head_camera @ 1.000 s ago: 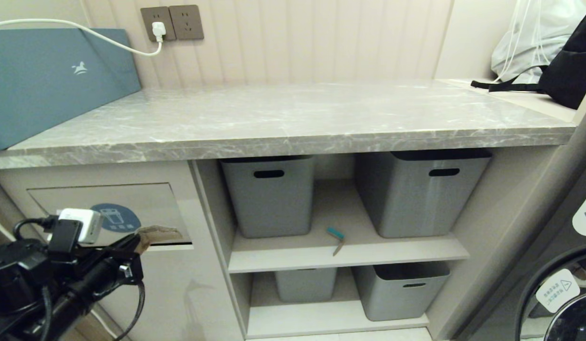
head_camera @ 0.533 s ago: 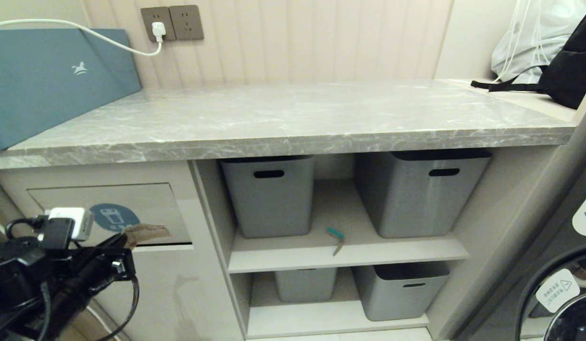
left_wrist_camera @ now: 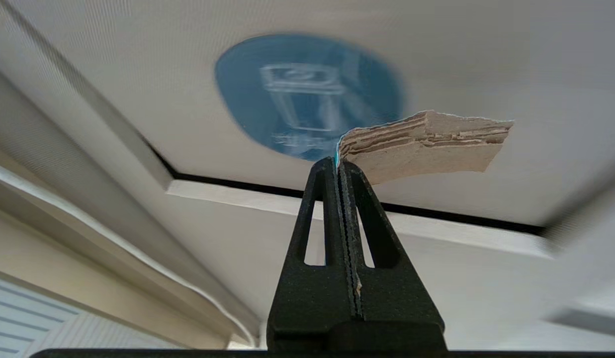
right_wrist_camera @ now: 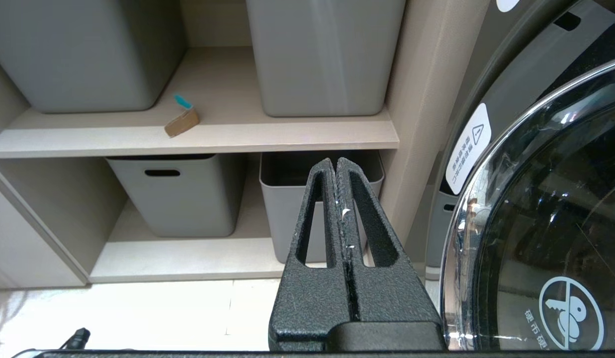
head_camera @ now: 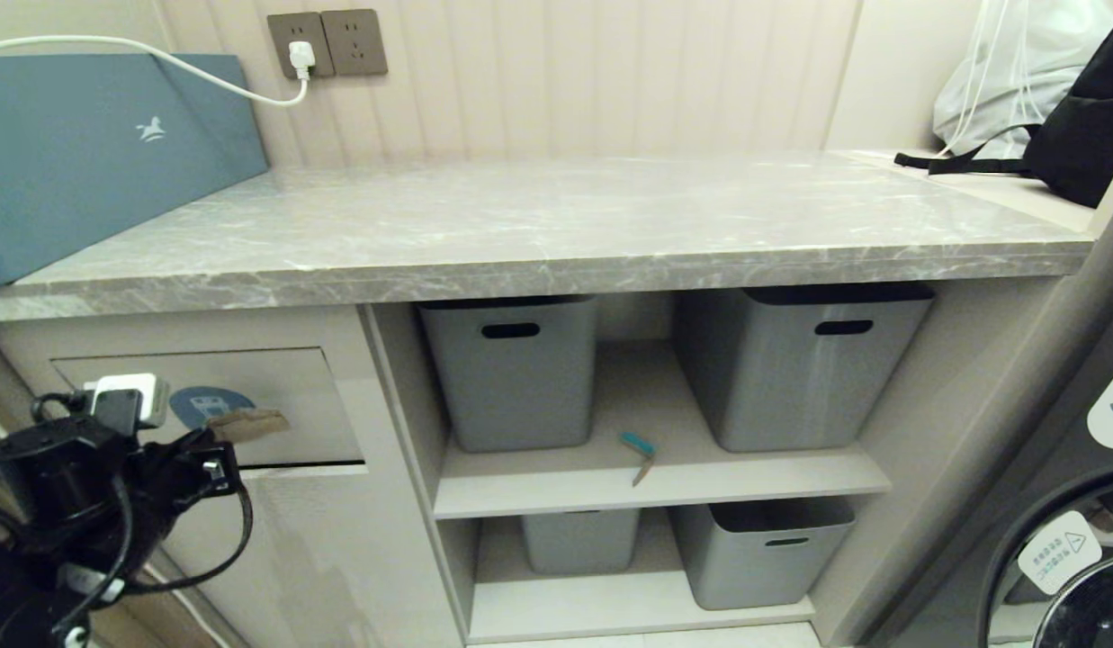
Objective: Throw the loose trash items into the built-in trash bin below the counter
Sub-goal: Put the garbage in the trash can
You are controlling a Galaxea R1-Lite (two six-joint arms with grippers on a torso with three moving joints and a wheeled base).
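Note:
My left gripper is shut on a tan cardboard scrap with a teal edge, held right in front of the built-in trash bin's flap at its blue oval sticker. The flap's lower gap shows as a dark line just below the scrap. A second brown strip with a teal end lies on the upper shelf between two tubs. The grey marble counter runs above. My right gripper is shut, empty, parked low near the floor.
Grey plastic tubs stand on the shelves, two more below. A teal box sits at the counter's left, a black bag at its right. A washing machine door is at the right.
The left gripper with the cardboard scrap has moved closer to the flap, and now partly covers the blue sticker. Nothing else has moved.

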